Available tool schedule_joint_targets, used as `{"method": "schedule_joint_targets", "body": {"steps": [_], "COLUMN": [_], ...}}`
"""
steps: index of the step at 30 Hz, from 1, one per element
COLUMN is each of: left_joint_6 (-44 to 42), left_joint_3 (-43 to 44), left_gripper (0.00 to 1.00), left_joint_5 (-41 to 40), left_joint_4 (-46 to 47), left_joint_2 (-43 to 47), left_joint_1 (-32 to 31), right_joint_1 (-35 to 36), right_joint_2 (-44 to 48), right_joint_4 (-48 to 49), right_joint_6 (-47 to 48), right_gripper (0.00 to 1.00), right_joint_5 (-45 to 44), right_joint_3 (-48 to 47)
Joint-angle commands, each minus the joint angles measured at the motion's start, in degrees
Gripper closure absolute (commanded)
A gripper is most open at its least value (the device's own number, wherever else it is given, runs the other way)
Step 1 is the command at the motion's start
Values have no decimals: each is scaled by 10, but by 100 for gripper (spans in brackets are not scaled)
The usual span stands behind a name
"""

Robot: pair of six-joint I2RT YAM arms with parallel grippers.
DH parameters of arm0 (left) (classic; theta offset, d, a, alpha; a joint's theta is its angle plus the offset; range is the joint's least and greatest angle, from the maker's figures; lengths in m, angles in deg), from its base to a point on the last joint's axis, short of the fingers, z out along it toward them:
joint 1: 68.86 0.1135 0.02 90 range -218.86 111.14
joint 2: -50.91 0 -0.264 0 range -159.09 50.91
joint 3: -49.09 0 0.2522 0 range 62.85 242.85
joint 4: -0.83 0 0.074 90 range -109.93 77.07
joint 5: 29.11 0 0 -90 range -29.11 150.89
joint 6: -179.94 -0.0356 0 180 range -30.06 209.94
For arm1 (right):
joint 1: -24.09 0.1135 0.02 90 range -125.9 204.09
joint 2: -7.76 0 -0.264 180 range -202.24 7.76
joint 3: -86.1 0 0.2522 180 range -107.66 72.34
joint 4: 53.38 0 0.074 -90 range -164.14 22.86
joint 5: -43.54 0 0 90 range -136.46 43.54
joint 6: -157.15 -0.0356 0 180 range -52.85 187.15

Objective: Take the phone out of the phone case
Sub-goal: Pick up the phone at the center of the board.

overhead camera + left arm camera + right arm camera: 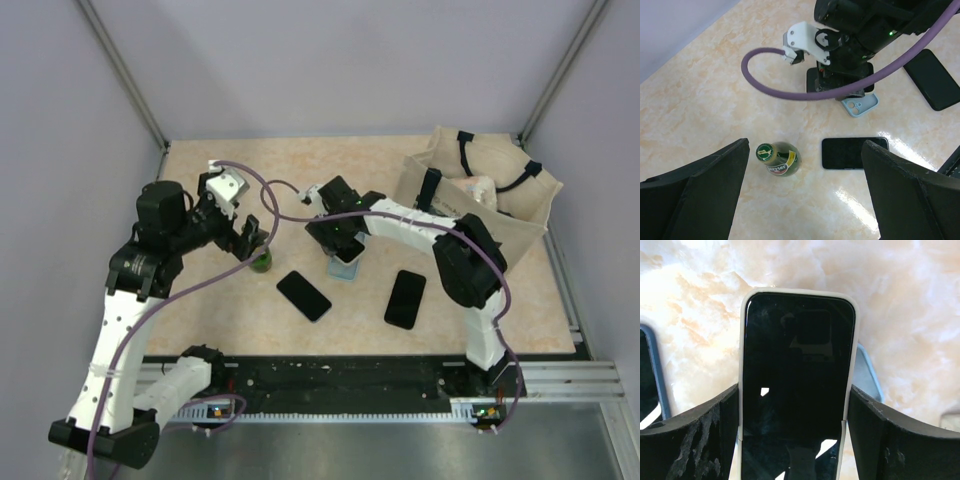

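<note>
In the right wrist view a black-screened phone (797, 370) with a pale rim stands between my right gripper's (792, 392) fingers, which press on both of its long sides. The light blue phone case (867, 375) shows behind its right edge. From above, the right gripper (343, 245) is over the case (346, 268) at the table's middle. The left wrist view shows the case (859, 105) lying on the table under that gripper. My left gripper (805, 145) hangs wide open and holds nothing, above the table at the left (250, 235).
A green bottle (262, 260) stands upright under the left gripper (777, 159). Two more black phones lie flat on the table (303, 295) (405, 298). A beige bag (480, 195) sits at the back right. A purple cable (250, 185) arches over the left arm.
</note>
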Motion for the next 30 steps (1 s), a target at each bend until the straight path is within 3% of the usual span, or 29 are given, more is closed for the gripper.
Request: {"method": "schedule_joint_targets", "body": {"steps": [1, 7, 17, 30], "left_joint_6": [32, 96, 290, 423], "left_joint_3": [10, 35, 27, -11], "left_gripper": [1, 1, 1, 4], "left_joint_5": [-5, -22, -65, 65], "left_joint_4": [39, 78, 177, 328], "left_joint_2": [11, -1, -52, -146], "left_joint_1": [8, 15, 16, 15], "right_joint_1": [-16, -39, -51, -49], "right_joint_2": [89, 127, 209, 270], "right_joint_4": [9, -5, -3, 11], "right_joint_6": [9, 2, 4, 32], "right_gripper": [100, 100, 100, 100], "right_joint_5": [24, 56, 79, 144], "right_joint_3": [-44, -48, -65, -91]}}
